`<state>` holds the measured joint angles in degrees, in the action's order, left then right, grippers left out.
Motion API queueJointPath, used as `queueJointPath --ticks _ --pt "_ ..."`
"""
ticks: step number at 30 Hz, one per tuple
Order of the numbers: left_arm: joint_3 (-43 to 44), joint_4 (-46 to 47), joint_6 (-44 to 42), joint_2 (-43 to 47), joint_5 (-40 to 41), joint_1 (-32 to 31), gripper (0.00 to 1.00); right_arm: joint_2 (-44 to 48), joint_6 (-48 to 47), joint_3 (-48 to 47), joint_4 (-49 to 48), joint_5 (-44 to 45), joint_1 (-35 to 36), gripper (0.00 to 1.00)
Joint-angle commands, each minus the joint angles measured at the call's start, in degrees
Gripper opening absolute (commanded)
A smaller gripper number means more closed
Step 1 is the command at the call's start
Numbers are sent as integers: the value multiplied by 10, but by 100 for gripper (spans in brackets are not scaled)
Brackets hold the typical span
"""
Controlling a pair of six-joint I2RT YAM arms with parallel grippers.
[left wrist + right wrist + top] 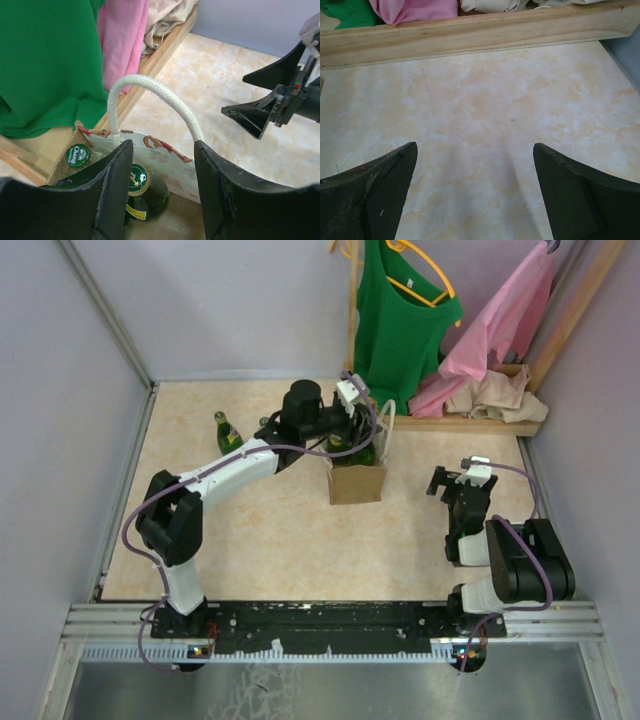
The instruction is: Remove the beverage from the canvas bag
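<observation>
The tan canvas bag [357, 485] stands upright mid-table with white looped handles [150, 90]. Green capped bottles stand inside it: one [137, 180] just inside my left finger, and a second with a Chang cap [78, 155] further left. My left gripper [355, 430] hovers open over the bag's mouth; in its wrist view [162, 147] the jaws straddle the opening and hold nothing. My right gripper [462, 480] is open and empty above bare table to the right of the bag, as its wrist view [475, 150] shows.
A green bottle [228, 432] stands on the table left of the bag, with another cap [265, 423] beside my left arm. A wooden rack base [470, 35] with green, pink and beige garments [400, 320] lies behind the bag. Grey walls enclose the table.
</observation>
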<state>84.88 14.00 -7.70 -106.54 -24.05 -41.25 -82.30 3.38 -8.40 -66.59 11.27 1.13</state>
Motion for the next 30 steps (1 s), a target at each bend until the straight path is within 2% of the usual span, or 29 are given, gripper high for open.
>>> queueJointPath --ticks 1,14,30 --pt "28 -4 -16 -29 19 -4 58 -3 -9 -20 -32 4 5 99" --pt "26 30 -19 -78 72 -3 58 -3 -10 -20 -31 4 5 99" --pt "-14 67 -4 -89 82 4 57 -3 -10 -20 -32 4 5 99"
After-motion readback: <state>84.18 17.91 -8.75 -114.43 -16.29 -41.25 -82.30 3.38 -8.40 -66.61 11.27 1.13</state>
